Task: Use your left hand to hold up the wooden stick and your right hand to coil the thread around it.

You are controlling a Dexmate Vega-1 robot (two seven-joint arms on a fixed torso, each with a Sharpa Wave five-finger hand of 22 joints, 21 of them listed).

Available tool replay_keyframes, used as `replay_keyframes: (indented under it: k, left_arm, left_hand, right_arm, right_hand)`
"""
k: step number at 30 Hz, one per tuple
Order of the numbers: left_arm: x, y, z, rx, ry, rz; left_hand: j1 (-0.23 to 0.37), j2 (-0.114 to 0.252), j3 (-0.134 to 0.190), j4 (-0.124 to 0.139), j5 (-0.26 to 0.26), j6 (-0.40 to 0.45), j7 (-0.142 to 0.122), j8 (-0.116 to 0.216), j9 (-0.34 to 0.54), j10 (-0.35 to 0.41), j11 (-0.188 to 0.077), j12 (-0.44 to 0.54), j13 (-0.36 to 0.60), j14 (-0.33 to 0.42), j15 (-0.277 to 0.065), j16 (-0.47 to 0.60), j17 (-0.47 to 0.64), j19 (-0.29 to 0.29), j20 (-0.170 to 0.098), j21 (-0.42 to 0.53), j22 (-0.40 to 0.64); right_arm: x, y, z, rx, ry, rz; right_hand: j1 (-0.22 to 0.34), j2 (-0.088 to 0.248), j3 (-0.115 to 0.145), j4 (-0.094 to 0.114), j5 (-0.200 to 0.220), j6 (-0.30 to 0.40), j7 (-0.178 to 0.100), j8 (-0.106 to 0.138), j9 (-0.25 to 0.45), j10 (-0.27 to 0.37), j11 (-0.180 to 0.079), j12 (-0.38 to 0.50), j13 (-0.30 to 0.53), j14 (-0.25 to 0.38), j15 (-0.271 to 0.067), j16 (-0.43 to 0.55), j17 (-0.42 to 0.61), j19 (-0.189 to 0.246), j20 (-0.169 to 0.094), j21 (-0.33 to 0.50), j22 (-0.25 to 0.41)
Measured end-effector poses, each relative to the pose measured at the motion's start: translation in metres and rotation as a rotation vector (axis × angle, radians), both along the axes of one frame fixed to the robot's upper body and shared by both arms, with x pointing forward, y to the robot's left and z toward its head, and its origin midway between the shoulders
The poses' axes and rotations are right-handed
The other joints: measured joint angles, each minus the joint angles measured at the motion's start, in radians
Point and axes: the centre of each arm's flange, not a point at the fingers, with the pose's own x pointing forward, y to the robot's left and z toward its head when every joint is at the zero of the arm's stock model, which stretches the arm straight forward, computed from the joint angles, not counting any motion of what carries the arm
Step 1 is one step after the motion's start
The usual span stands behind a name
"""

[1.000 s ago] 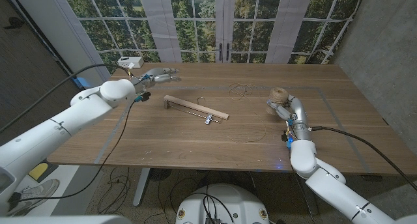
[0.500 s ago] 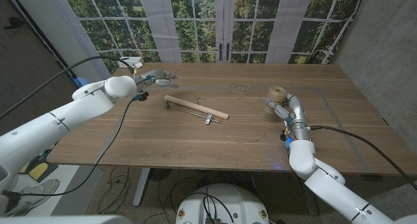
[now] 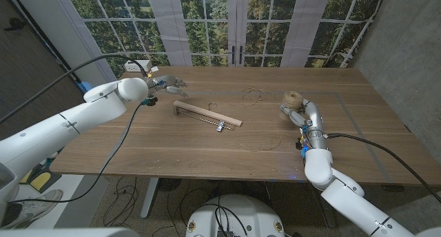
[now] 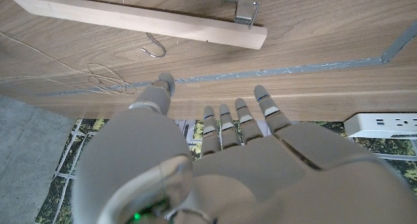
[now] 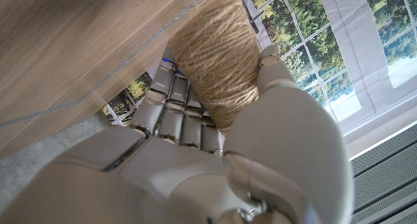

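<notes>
The stick (image 3: pixel 207 114) is lying flat on the surface (image 3: pixel 207 144), mid-left, with a metal clip (image 3: pixel 220 127) near one end and a small hook (image 4: pixel 154 48) beside it. The left hand (image 3: pixel 167 83) is hovering near the far left edge, fingers (image 4: pixel 225 120) spread and holding nothing, apart from the stick. The right hand (image 3: pixel 298 111) is gripping the spool (image 3: pixel 295 99) of thread at the right side. Loose thread (image 3: pixel 253 95) is lying in loops beyond the stick.
</notes>
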Motion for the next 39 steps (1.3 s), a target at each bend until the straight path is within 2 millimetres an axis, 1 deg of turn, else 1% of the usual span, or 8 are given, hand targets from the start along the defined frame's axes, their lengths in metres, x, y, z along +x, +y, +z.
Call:
replay_keyframes:
  k: [3,10,22,27,34,36,37,39]
  left_arm:
    - [0.002,-0.005,0.002,0.028,0.006,0.006]
    - [0.006,-0.007,0.001,0.080,0.026,0.025]
    - [0.015,-0.024,0.004,0.191,0.033,0.043]
    - [0.017,-0.031,0.005,0.248,0.030,0.055]
    - [0.017,-0.030,0.008,0.306,0.017,0.087]
    - [0.017,-0.028,0.009,0.329,0.008,0.103]
    - [0.018,-0.042,0.005,0.343,0.010,0.084]
    - [0.019,-0.045,0.003,0.366,0.003,0.090]
  left_hand:
    - [0.006,-0.006,-0.005,0.004,0.000,0.000,0.000,0.000,0.000,0.007,-0.007,0.000,0.000,0.000,0.000,0.000,0.000,0.000,0.000,0.000,0.000]
    - [0.009,-0.009,-0.012,0.004,0.000,0.002,-0.001,-0.006,0.000,0.013,-0.002,-0.004,0.000,0.000,0.000,0.000,0.000,0.000,0.000,0.000,0.000]
    - [0.038,-0.012,-0.036,0.005,0.000,0.051,-0.016,-0.001,0.005,0.064,-0.043,-0.003,0.005,0.024,-0.024,0.000,0.000,0.013,-0.008,0.000,0.000]
    - [0.056,-0.020,-0.044,0.004,0.000,0.075,-0.025,-0.001,0.005,0.086,-0.050,0.002,0.005,0.035,-0.035,0.000,0.000,0.018,-0.007,0.000,0.000]
    - [0.093,-0.038,-0.070,0.002,0.005,0.162,-0.028,0.024,0.010,0.156,-0.070,0.023,0.017,0.065,-0.065,0.007,0.005,0.023,-0.012,0.000,0.000]
    - [0.099,-0.036,-0.074,0.006,0.005,0.177,-0.038,0.028,0.012,0.161,-0.075,0.024,0.020,0.070,-0.059,0.015,0.007,0.027,-0.016,0.000,0.000]
    - [0.103,-0.040,-0.077,0.006,0.005,0.185,-0.041,0.031,0.014,0.165,-0.075,0.024,0.023,0.076,-0.061,0.015,0.009,0.028,-0.017,0.000,0.000]
    - [0.110,-0.047,-0.091,0.008,0.005,0.203,-0.044,0.039,0.017,0.176,-0.079,0.030,0.027,0.077,-0.063,0.015,0.009,0.026,-0.020,0.000,0.000]
  right_arm:
    - [0.000,0.001,0.000,0.001,0.000,0.000]
    - [0.002,0.002,-0.001,0.003,0.003,-0.002]
    - [0.004,0.004,-0.003,0.006,0.009,-0.002]
    - [0.004,0.004,-0.004,0.007,0.012,-0.002]
    - [0.004,0.004,-0.007,0.008,0.017,-0.003]
    - [0.004,0.004,-0.007,0.008,0.018,-0.003]
    - [0.003,0.004,-0.007,0.012,0.012,-0.001]
    - [0.003,0.004,-0.008,0.013,0.012,0.000]
  right_hand:
    - [0.000,0.000,0.000,0.000,0.000,0.000,0.000,-0.004,0.000,0.000,0.000,-0.002,0.001,0.000,0.000,-0.002,0.000,0.000,0.000,0.001,0.000]
    - [0.000,0.000,0.000,0.000,0.000,0.000,0.000,-0.007,0.000,0.000,0.000,-0.004,0.001,0.000,0.000,-0.004,0.001,0.000,0.000,0.007,0.000]
    - [0.000,0.000,0.000,0.000,0.000,0.002,0.002,-0.012,0.000,0.000,0.000,-0.008,0.001,0.000,0.000,-0.004,0.008,0.000,0.000,0.015,0.000]
    - [0.000,0.000,0.000,0.000,-0.002,0.002,0.002,-0.019,0.000,0.000,0.000,-0.010,0.001,0.000,0.000,-0.004,0.008,0.000,0.000,0.019,0.000]
    - [0.000,0.000,0.000,0.000,-0.003,0.002,0.002,-0.020,0.000,0.000,0.000,-0.012,0.000,0.000,0.000,-0.006,0.009,0.000,0.000,0.019,0.000]
    - [0.000,0.000,0.000,0.000,-0.002,0.003,0.002,-0.022,0.000,0.000,0.000,-0.014,0.000,0.000,-0.001,-0.007,0.009,0.000,0.000,0.019,0.000]
    - [0.000,0.000,0.000,0.000,0.000,0.003,0.003,-0.022,0.000,0.000,0.000,-0.015,0.000,0.000,-0.001,-0.007,0.009,0.000,0.000,0.019,0.000]
    - [0.000,0.000,0.000,0.000,0.000,0.003,0.003,-0.023,0.000,0.007,0.003,-0.016,0.000,0.000,-0.001,-0.007,0.009,0.000,0.000,0.024,0.000]
